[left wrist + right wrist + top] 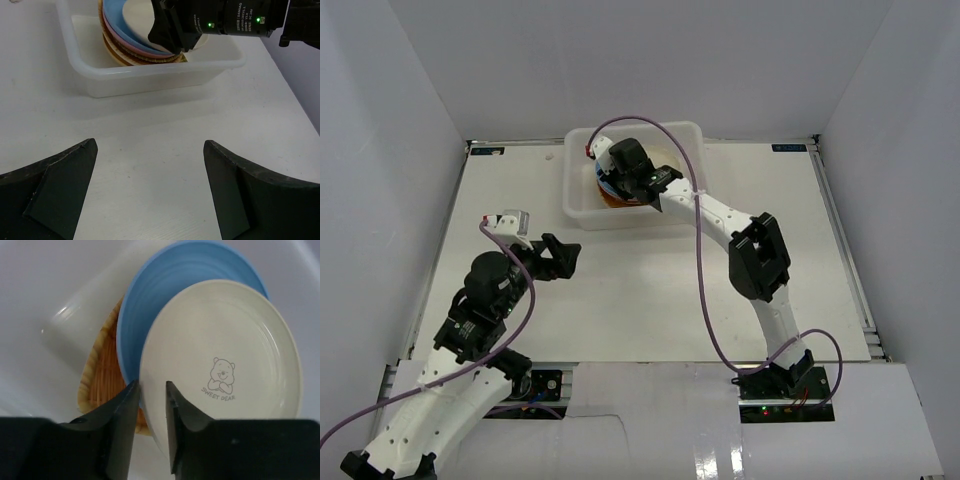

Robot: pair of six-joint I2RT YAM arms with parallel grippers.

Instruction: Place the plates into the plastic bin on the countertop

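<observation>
The plastic bin (575,215) stands at the back middle of the countertop (650,290). It holds a stack of plates: a yellow woven tray (100,375) low down, a pink plate (130,47), then a blue plate (165,285). My right gripper (152,386) is inside the bin, opening on the rim of a cream plate (225,355) with a bear print, releasing it tilted over the blue plate. My left gripper (150,145) is open and empty over the bare countertop, in front of the bin (150,82) and well apart from it.
Grey walls (400,150) surround the countertop on the left, back and right. The right arm (755,255) stretches from the near right edge across to the bin. A purple cable (700,250) loops along it.
</observation>
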